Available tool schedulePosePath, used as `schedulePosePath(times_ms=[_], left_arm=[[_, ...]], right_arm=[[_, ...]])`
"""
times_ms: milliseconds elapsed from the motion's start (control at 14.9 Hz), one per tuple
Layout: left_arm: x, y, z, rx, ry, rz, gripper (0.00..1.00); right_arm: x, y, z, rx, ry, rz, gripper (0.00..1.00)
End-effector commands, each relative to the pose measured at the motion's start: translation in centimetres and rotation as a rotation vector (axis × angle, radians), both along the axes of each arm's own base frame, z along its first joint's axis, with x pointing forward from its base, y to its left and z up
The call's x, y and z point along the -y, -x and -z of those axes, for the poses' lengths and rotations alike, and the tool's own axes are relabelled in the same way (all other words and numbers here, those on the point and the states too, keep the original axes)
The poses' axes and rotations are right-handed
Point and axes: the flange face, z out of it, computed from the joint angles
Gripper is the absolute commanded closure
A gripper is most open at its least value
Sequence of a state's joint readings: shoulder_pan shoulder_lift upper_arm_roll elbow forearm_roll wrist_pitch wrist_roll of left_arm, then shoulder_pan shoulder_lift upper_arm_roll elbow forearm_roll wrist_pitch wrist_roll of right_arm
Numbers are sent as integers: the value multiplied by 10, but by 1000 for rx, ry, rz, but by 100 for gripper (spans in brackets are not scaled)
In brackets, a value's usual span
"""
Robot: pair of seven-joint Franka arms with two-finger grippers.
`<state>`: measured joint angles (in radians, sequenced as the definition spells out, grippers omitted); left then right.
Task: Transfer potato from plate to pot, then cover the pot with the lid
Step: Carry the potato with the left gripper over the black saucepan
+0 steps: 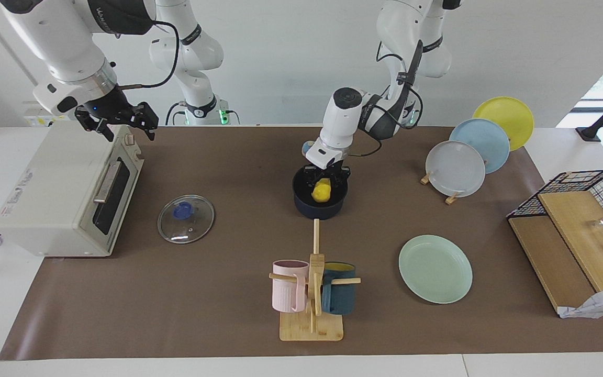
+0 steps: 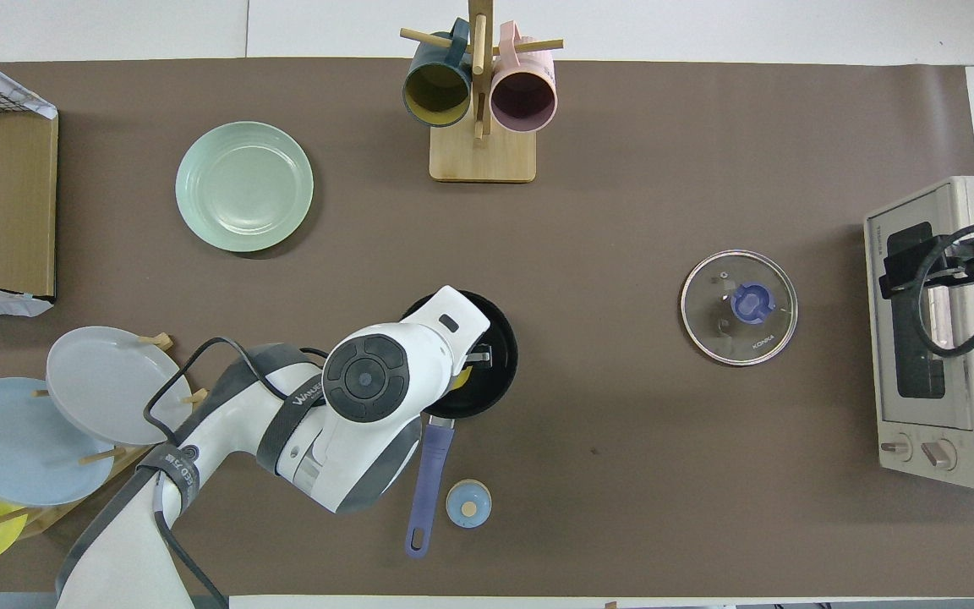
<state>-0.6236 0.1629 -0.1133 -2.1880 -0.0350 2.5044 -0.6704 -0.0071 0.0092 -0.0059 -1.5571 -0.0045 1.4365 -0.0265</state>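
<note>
Your left gripper (image 1: 326, 180) was down inside the pot (image 1: 304, 203), its fingers pinching the potato (image 1: 322, 190), which sat within the pot's rim. From overhead the arm hid almost all of the potato. The pot's handle (image 2: 424, 486) pointed toward the robots, with a small blue object (image 2: 468, 503) just beside it. The green plate (image 1: 435, 268) lay bare, farther from the robots than the pot. The lid (image 1: 186, 218) rested flat on the mat in front of the toaster oven (image 1: 66, 196). Your right gripper (image 1: 118, 118) waited over that oven, fingers spread.
</note>
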Motion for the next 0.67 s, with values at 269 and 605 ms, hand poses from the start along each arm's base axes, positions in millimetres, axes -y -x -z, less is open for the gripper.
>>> schedulePosePath(times_ms=[269,605], left_arm=[[7,9,18,36,-22,-5,100],[5,8,19,48,-48,27,37]], right_arm=[[1,6,0,9,-14,15,0],[1,6,0,9,-14,15,0]])
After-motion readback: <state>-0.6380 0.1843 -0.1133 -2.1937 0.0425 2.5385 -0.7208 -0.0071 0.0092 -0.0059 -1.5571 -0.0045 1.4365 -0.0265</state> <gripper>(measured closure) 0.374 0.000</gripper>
